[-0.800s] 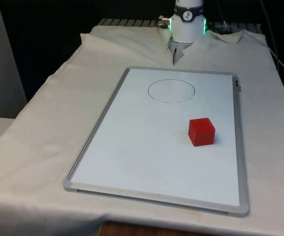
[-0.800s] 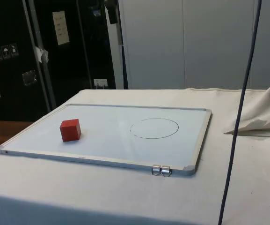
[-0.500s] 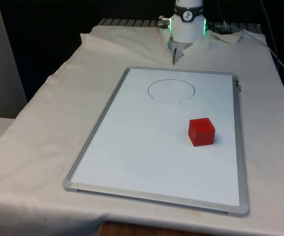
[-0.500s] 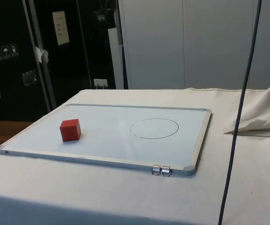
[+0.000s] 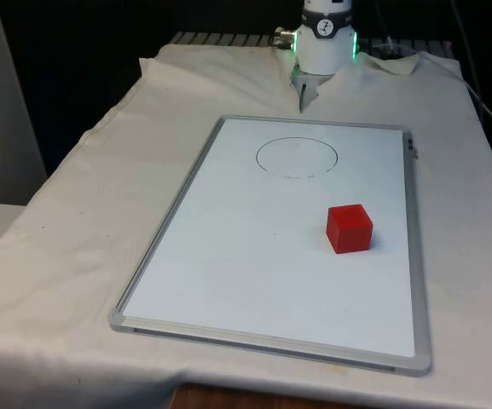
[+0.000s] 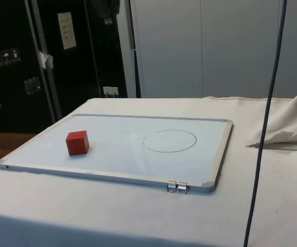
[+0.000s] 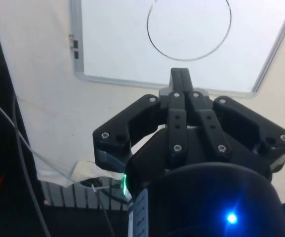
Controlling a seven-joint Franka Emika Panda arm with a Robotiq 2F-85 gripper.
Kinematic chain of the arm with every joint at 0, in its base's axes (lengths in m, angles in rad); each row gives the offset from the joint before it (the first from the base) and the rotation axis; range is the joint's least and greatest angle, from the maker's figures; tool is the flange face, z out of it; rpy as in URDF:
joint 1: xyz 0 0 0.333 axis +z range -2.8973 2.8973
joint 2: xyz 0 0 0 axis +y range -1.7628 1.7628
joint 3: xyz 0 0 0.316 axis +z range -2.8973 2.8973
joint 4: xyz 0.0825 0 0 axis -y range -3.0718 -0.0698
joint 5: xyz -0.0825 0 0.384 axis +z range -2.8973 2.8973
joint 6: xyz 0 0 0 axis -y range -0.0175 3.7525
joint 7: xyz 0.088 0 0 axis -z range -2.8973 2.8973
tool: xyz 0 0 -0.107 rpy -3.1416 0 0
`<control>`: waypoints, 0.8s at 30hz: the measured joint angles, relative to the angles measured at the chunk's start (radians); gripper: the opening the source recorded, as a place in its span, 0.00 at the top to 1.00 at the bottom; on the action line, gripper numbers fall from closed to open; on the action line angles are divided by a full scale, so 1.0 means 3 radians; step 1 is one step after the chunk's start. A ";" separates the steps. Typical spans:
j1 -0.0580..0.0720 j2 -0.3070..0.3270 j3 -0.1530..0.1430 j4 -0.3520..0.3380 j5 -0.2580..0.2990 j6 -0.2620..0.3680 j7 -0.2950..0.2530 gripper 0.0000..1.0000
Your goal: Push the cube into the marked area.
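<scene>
One red cube (image 5: pixel 349 228), one drawn circle (image 5: pixel 297 157), one whiteboard (image 5: pixel 228 281); pincer (image 7: pixel 180 79) seemingly closed, empty.

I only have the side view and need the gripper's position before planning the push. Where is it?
Observer: In the wrist view the gripper hangs above the whiteboard, near the circle.
Operator: Open or shut?
Observer: Shut, fingers together, holding nothing.
Operator: Which way to the cube?
Observer: In the front view the cube lies past the circle from the robot's base, towards the front view's right.
</scene>
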 measured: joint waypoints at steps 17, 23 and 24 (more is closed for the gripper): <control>0.0000 0.0613 0.0220 0.0690 0.0000 0.0020 0.0157 1.00; 0.0003 0.0793 0.0277 0.0897 -0.0003 0.0020 0.0197 1.00; 0.0003 0.0830 0.0287 0.0937 -0.0003 0.0020 0.0207 1.00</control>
